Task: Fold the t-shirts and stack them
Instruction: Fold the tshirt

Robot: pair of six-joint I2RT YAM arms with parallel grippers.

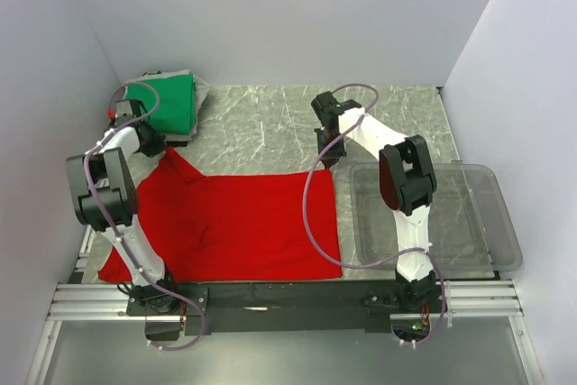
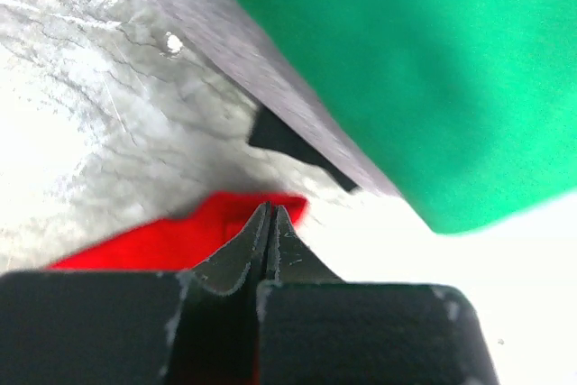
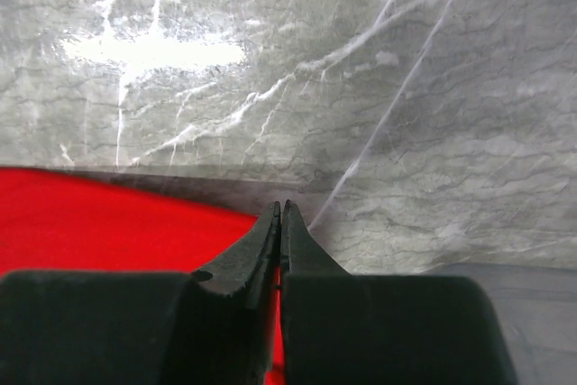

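1. The left end effector (image 2: 268, 220) has its fingers pressed together. The red shirt (image 1: 243, 223) bunches up right at their tips, so it appears to pinch that shirt's far left corner.
2. The right end effector (image 3: 281, 214) is likewise pressed shut. Red cloth runs under it from its left and shows low in the slit between the fingers, so I judge it pinches the far right corner.
3. Holding both far corners at once fits a fold: the far edge could be carried toward the arms in one even line.
4. The rest of the red shirt lies flat on the desk (image 1: 261, 128), nearer the bases than both end effectors.
5. The green shirt (image 1: 167, 101) sits folded just beyond the left end effector, probably as the top of the stack.
6. The bin (image 1: 469, 223) lies to the right of the right end effector, apart from the cloth.
7. Hard to tell:
   - how much cloth each pinch holds
   - what the dark wedge (image 2: 288, 146) beside the green shirt is
   - the red shirt's near left part, which is hidden by the left arm
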